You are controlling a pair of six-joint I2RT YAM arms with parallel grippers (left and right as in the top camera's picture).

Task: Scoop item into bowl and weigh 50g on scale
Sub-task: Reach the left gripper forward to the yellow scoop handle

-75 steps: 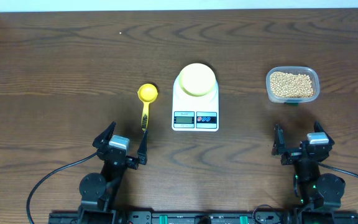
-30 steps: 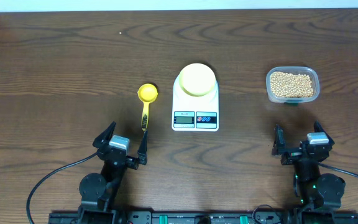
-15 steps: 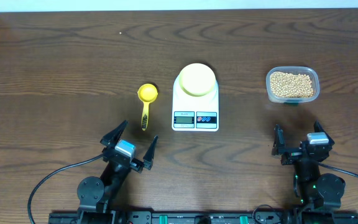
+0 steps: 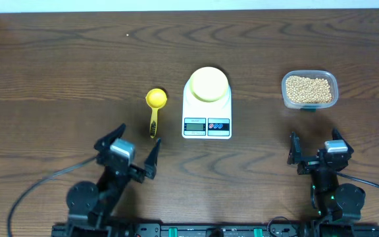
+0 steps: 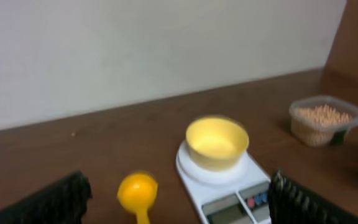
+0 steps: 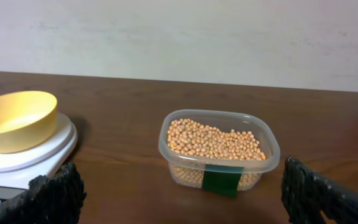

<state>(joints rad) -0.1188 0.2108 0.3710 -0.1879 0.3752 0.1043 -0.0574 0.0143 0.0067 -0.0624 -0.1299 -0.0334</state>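
I see pale yellow bowl [image 4: 207, 83] upright, empty, centred on white scale [image 4: 206, 125] mid-table. Tan beans [image 4: 309, 89] heaped in clear tub [image 4: 283, 89], well right of scale.

No legible text (scale [image 4: 206, 129] display unreadable)

Dark wood table [image 4: 58, 79], yellow scoop [image 4: 154, 108], white scale [image 4: 207, 125], clear tub [image 6: 219, 163], possibly green-taped

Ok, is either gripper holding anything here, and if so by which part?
Nothing is held. The left gripper and the right gripper are both open and empty, apart from the yellow scoop, which lies on the table.
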